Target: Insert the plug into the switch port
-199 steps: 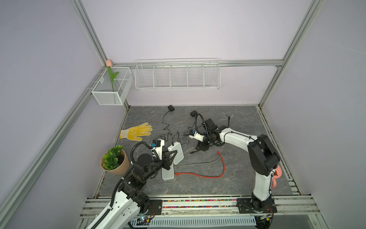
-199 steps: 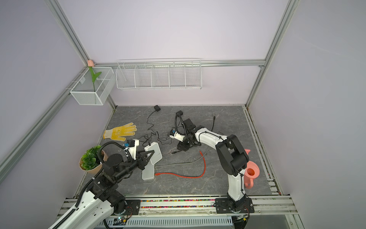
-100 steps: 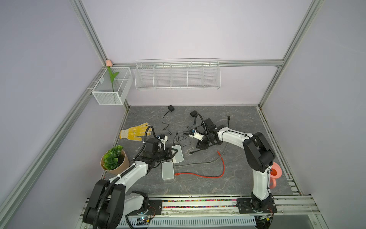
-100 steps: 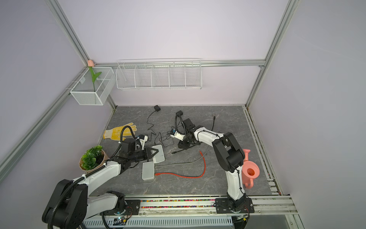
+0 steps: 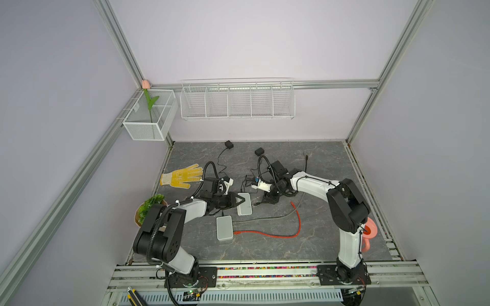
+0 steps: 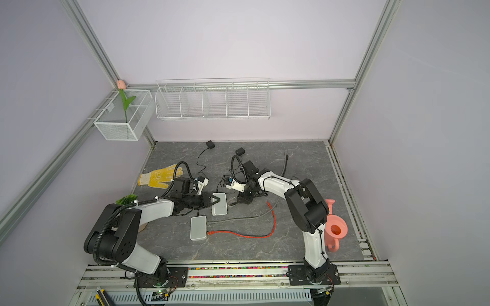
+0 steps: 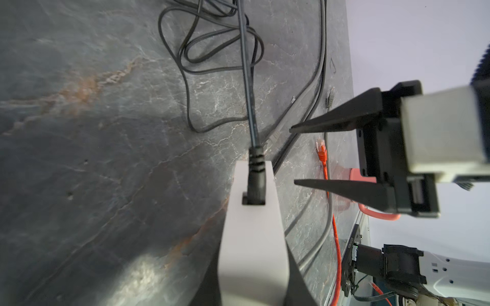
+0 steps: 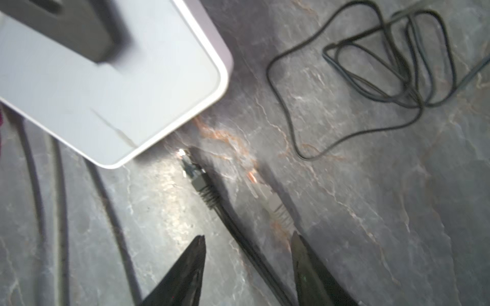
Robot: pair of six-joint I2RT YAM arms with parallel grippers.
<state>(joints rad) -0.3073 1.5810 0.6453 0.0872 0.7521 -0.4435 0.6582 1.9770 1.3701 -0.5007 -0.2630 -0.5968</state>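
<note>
1. Switch: lies mid-table, clamped by the left gripper. A firm hold gives the push something to bear against.
2. Right gripper: jaws parted, empty, astride the black cable. It is best closed on the boot, not the cord, then lined up square with the port.
3. Plug: on the table, just beside the switch's corner, not inserted.
4. Second switch and red cable: apart, no hindrance.
5. Black lead: seated in the switch, with its loops lying near the approach.
</note>
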